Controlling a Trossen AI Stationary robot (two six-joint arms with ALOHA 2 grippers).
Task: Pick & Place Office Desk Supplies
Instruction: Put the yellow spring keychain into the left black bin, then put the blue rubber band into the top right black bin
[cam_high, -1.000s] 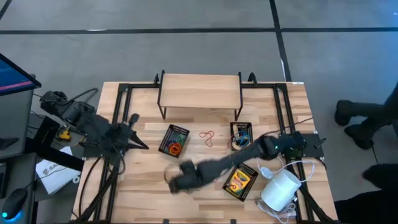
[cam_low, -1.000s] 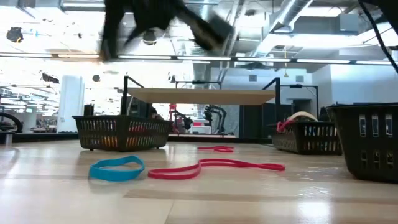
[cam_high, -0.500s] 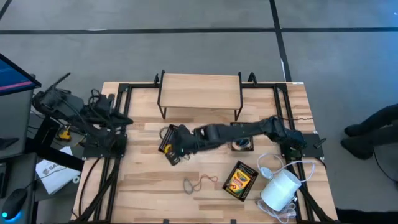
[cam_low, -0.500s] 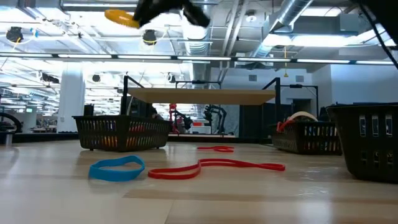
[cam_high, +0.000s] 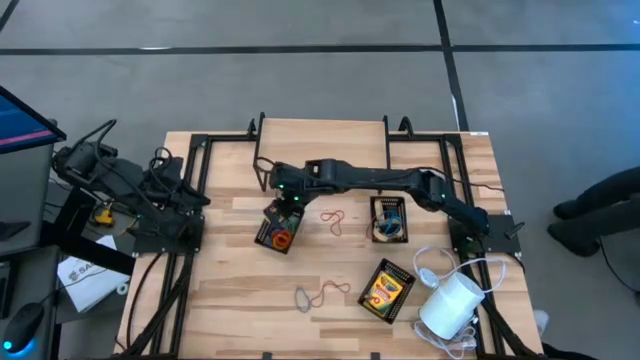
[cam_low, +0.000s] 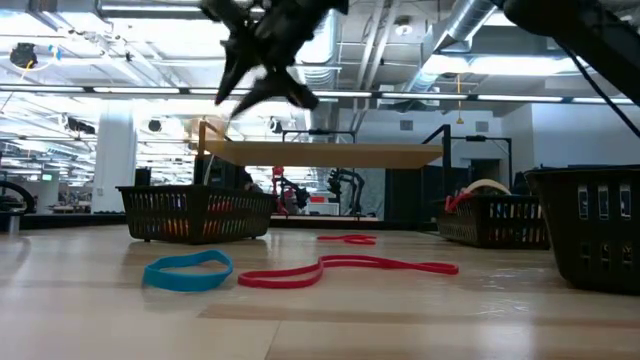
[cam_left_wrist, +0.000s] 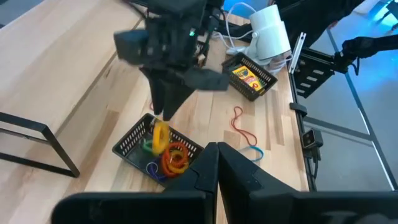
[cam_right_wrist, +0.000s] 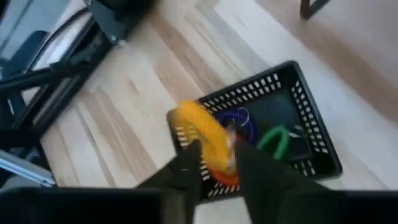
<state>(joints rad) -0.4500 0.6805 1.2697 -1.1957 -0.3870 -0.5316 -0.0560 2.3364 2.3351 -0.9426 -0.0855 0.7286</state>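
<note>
1. Pale wooden table (cam_high: 230, 300) is carrying everything. At its left edge, well left of the left mesh tray (cam_left_wrist: 127, 146), the left gripper (cam_left_wrist: 217, 180) is waiting with its fingers lying together, holding nothing.
2. Directly above that tray, the right gripper (cam_left_wrist: 165, 111) is hanging with its fingers pointing down. A yellow loop (cam_left_wrist: 160, 137) is sitting just under the tips, over the tray's opening.
3. Judging by this, the drop into the tray is under way. Next, the arm probably needs to lift clear and travel right of the tray to another loose item.
4. Right of the tray, a red loop (cam_high: 335, 221) and a blue loop (cam_low: 187, 270) are lying on bare wood. Farther right, a crayon box (cam_high: 386, 290) is resting near the right mesh tray (cam_high: 388, 220).
5. The right gripper's jaws are slightly open. Whether a finger is touching the yellow loop I cannot tell.
6. Both wrist views are showing the tray's contents: orange, purple and green loops.
</note>
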